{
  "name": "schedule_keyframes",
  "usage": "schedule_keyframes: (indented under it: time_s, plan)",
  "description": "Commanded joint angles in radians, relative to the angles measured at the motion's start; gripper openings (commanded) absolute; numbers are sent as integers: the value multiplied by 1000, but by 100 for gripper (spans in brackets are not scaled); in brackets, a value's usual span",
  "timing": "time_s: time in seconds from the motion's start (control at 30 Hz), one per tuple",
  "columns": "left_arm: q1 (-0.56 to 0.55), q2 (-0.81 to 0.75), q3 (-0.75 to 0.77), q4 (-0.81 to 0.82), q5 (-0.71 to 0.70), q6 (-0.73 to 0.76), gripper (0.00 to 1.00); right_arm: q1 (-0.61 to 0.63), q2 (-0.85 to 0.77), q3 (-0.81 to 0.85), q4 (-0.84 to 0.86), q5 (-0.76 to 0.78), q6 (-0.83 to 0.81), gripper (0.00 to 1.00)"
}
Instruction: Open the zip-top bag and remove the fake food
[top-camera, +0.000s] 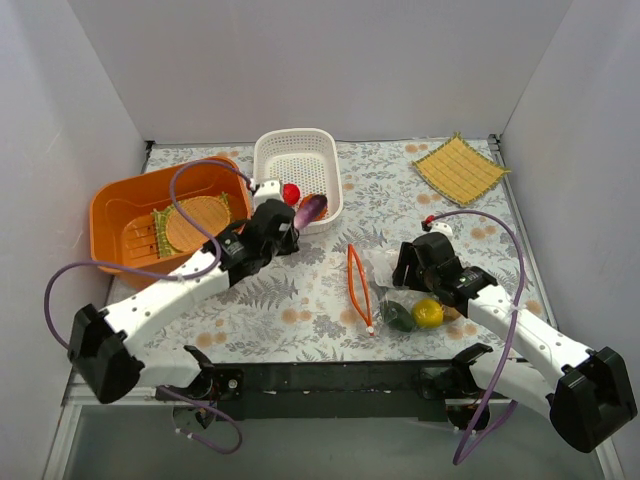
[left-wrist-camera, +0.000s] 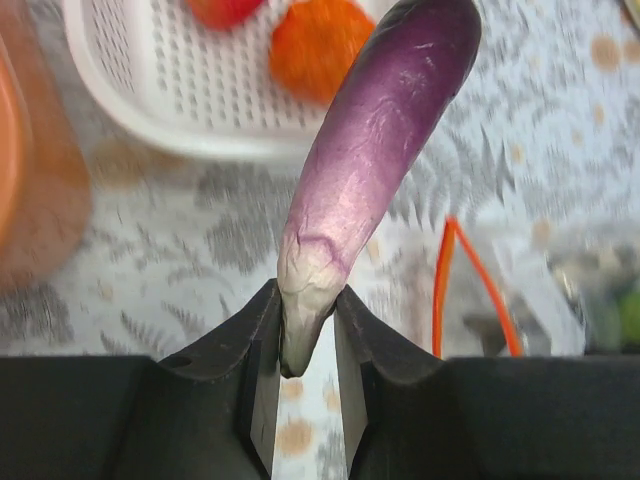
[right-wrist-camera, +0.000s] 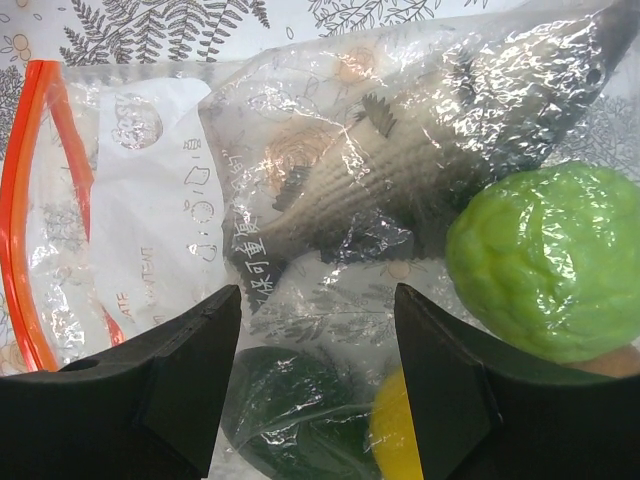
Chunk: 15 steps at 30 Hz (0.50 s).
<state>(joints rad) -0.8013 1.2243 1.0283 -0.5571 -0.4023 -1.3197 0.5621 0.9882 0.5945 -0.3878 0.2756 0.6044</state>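
Note:
My left gripper (top-camera: 288, 228) (left-wrist-camera: 308, 345) is shut on the pale stem end of a purple eggplant (left-wrist-camera: 385, 130) (top-camera: 312, 207), held at the near edge of the white basket (top-camera: 268, 160). A red piece (top-camera: 291, 193) and an orange piece (left-wrist-camera: 320, 45) lie in the basket. The clear zip-top bag (top-camera: 378, 262) (right-wrist-camera: 170, 230) lies flat, its orange-red zipper strip (top-camera: 358, 285) (right-wrist-camera: 25, 200) gaping at the left. My right gripper (top-camera: 408, 272) (right-wrist-camera: 318, 330) is open just above the bag. Inside the bag are a grey-brown piece (right-wrist-camera: 400, 170), a light green one (right-wrist-camera: 545, 260), a dark green one (right-wrist-camera: 300, 410) and a yellow one (right-wrist-camera: 395, 440).
An orange tub (top-camera: 110, 215) at the left holds a round woven mat (top-camera: 195, 225). A square yellow mat (top-camera: 460, 168) lies at the back right. White walls close in the table on three sides.

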Motion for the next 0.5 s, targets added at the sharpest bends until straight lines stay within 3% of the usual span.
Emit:
schedule_keyframes:
  time_s: [0.0, 0.07, 0.1, 0.17, 0.2, 0.27, 0.37, 0.47]
  plan:
    - [121, 185, 119, 262, -90, 97, 5, -5, -16, 48, 4, -26, -26, 70]
    - [140, 319, 203, 331, -127, 134, 19, -5, -25, 45, -3, -35, -29, 70]
    - [163, 364, 240, 330, -127, 134, 20, -4, -28, 44, -8, -36, -37, 70]
    - [178, 488, 340, 350, -156, 140, 36, -5, -31, 45, -20, -42, -41, 70]
    - [192, 527, 369, 359, -156, 142, 49, -5, -29, 50, -29, -42, -41, 70]
    - [211, 582, 438, 365, -129, 142, 61, -5, -36, 60, -45, -52, -46, 71]
    - [231, 642, 490, 338, -78, 146, 69, -5, -46, 71, -63, -53, -51, 72]
    - [228, 577, 451, 345, 8, 148, 70, -5, -66, 70, -69, -35, -54, 72]
